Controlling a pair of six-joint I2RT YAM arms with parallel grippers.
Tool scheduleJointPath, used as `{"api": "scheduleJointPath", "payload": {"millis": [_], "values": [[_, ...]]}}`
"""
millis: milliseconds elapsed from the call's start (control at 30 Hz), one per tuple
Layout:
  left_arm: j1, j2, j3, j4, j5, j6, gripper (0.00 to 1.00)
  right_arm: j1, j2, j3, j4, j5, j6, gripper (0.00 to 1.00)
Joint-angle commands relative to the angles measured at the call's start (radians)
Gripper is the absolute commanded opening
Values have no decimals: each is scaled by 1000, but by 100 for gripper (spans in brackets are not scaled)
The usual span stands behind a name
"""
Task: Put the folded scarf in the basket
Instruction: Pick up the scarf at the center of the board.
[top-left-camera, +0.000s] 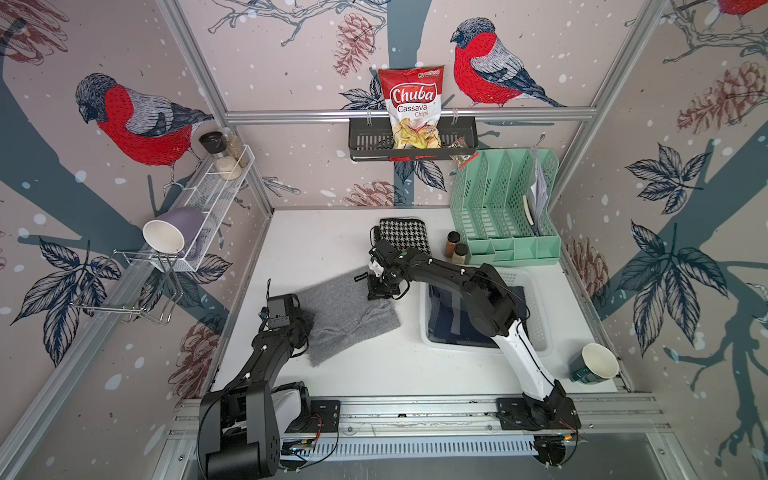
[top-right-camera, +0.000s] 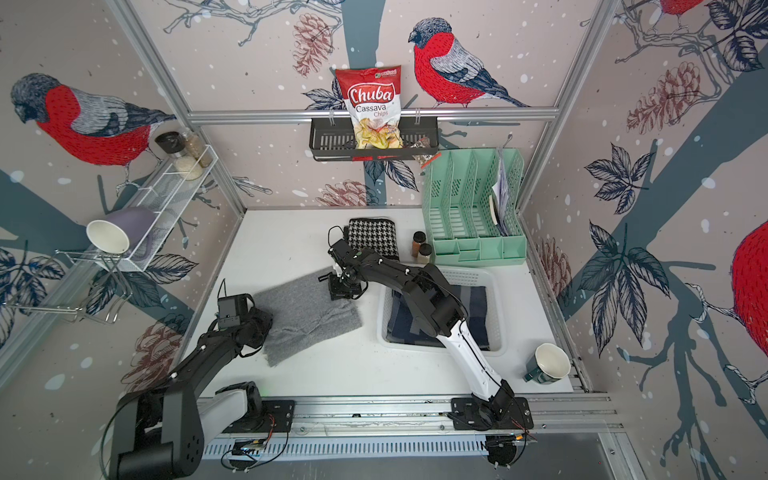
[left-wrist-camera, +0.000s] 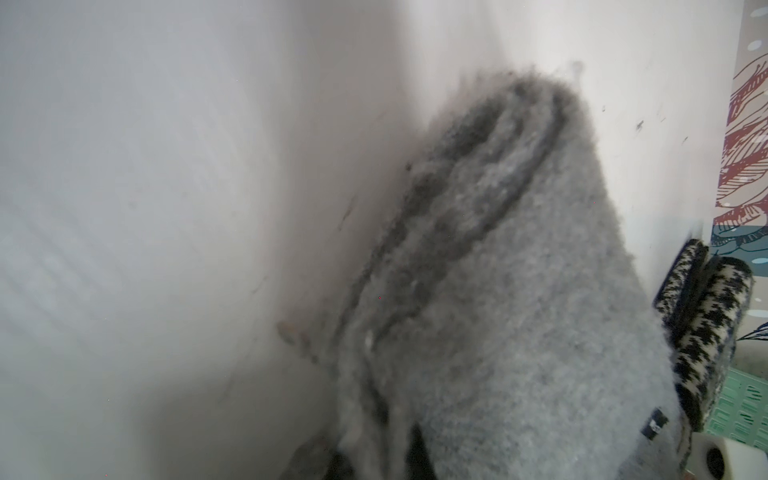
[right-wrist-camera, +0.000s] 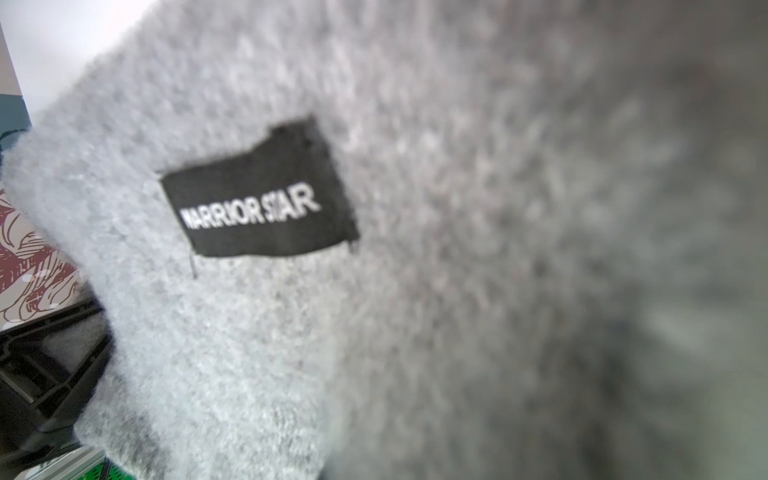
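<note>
The folded grey scarf (top-left-camera: 353, 320) (top-right-camera: 309, 318) lies on the white table, left of the basket. My left gripper (top-left-camera: 306, 322) (top-right-camera: 262, 328) is shut on the scarf's left edge. In the left wrist view dark fingertips (left-wrist-camera: 419, 457) pinch the scarf (left-wrist-camera: 519, 311) layers. My right gripper (top-left-camera: 379, 291) (top-right-camera: 343, 291) sits at the scarf's far right corner, shut on it. The scarf with its black label (right-wrist-camera: 257, 199) fills the right wrist view and hides the jaws. The white perforated basket (top-left-camera: 540, 328) (top-right-camera: 498, 320) stands to the right with a dark blue folded cloth (top-left-camera: 446, 320) inside, partly under my right arm.
A houndstooth cloth (top-left-camera: 405, 235) and two spice jars (top-left-camera: 455, 247) stand behind the scarf. The mint-green organiser (top-left-camera: 503, 208) fills the back right corner. A green mug (top-left-camera: 594, 363) lies at the front right. Wall shelves hold a chips bag (top-left-camera: 411, 108) and a lilac mug (top-left-camera: 166, 235).
</note>
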Motion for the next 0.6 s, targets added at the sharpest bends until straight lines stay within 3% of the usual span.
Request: {"api": "scheduleJointPath", "payload": {"millis": [0,567], "values": [[0,-14,8,-144,32,31,0,2,-2,-3,-58,70,22,3],[0,-76,165,-332,47,121,0,7,-101,2,-83,145,41,0]]}}
